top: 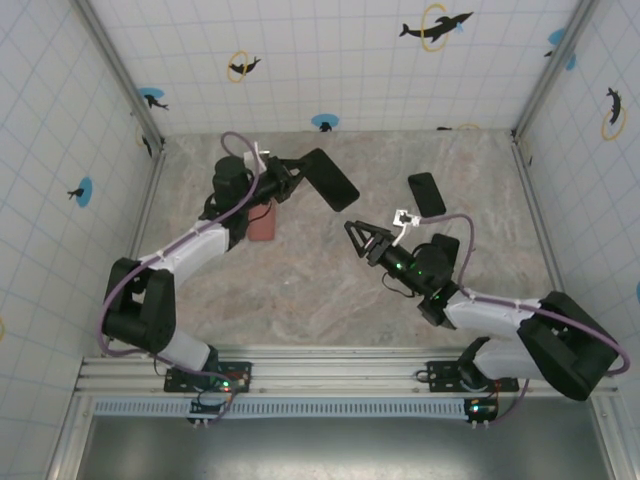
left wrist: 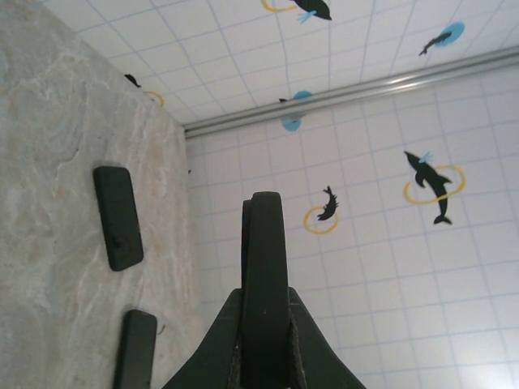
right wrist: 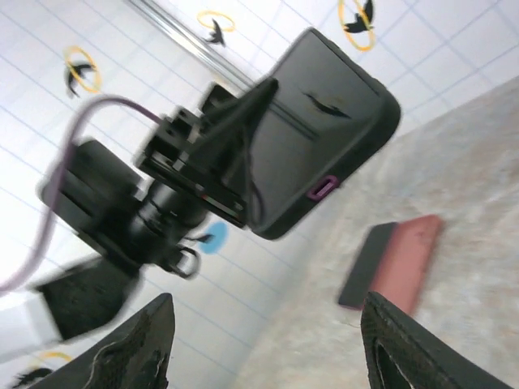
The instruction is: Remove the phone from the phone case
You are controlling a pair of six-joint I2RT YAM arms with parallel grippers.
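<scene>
Left claw (top: 301, 171) (clamped) on phone case (top: 333, 181) edge

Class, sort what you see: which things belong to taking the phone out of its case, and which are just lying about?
Job in hand:
- black phone case, gripped by the left hand
- right hand, open, facing it

Lying about on the table:
- black phone
- pink slab

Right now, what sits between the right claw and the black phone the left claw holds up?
Nothing: in the top view, bare table separates the right gripper from the black phone held by the left gripper.
</scene>
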